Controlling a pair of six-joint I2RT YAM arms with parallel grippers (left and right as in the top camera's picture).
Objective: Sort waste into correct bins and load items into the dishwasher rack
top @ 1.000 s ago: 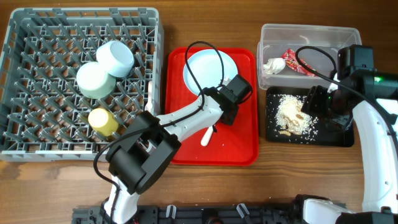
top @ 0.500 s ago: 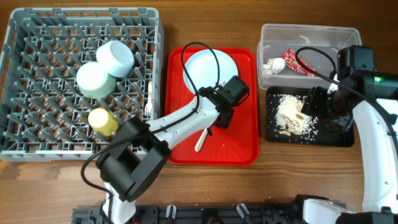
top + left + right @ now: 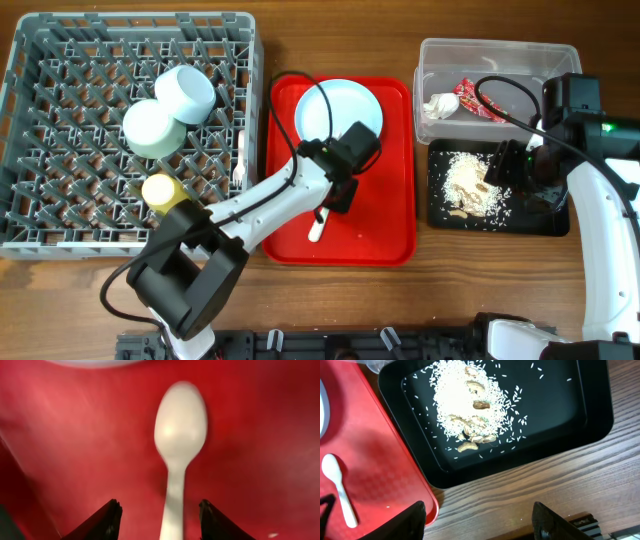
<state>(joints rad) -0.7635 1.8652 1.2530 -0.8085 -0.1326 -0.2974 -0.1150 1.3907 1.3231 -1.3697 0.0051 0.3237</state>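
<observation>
Left wrist: spoon lies on red tray, handle between open left jaws; overhead hides that gap. Right wrist: right jaws open, empty, lower frame, below black tray holding food scraps.

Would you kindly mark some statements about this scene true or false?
The yellow cup is in the dishwasher rack. True.
The white spoon lies on the red tray. True.
The white plate is in the dishwasher rack. False: it sits on the red tray.
The snack wrapper and tissue are in the clear tub. True.
The food scraps lie in the clear tub. False: they are in the black tray.
The left gripper is shut on the white spoon. False: its fingers are open, either side of the handle.
</observation>
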